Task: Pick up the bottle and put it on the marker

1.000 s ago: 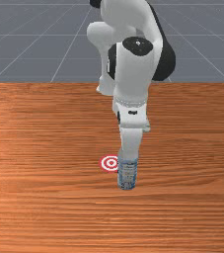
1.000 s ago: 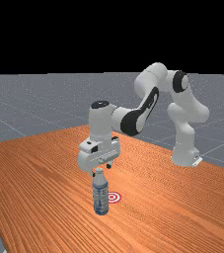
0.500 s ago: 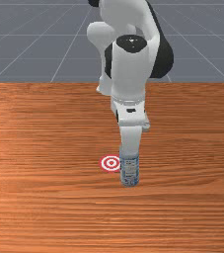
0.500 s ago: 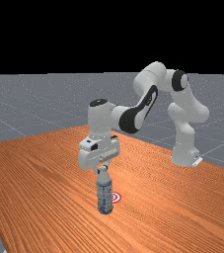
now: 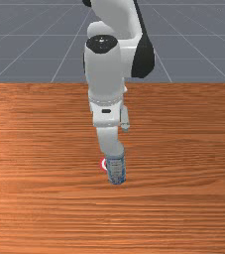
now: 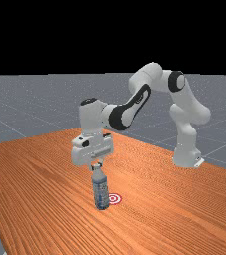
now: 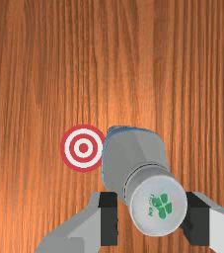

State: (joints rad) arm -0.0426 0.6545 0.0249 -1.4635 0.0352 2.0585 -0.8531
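White gripper (image 6: 96,166), fingers partway apart, clamped on the bottle (image 6: 100,191) up by its cap, near the marker (image 6: 115,199)! Front view, bottle covers most of that target; base touching wood? Can't tell!

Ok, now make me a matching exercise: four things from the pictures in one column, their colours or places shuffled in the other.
Things:
1. Bottle cap
2. Marker
3. Table
4. Arm's base

Colours or places:
A. Toward the far view's right
B. Red and white rings
C. Orange-brown wood grain
D. Whitish, with a green print

Right pairs: 1-D, 2-B, 3-C, 4-A
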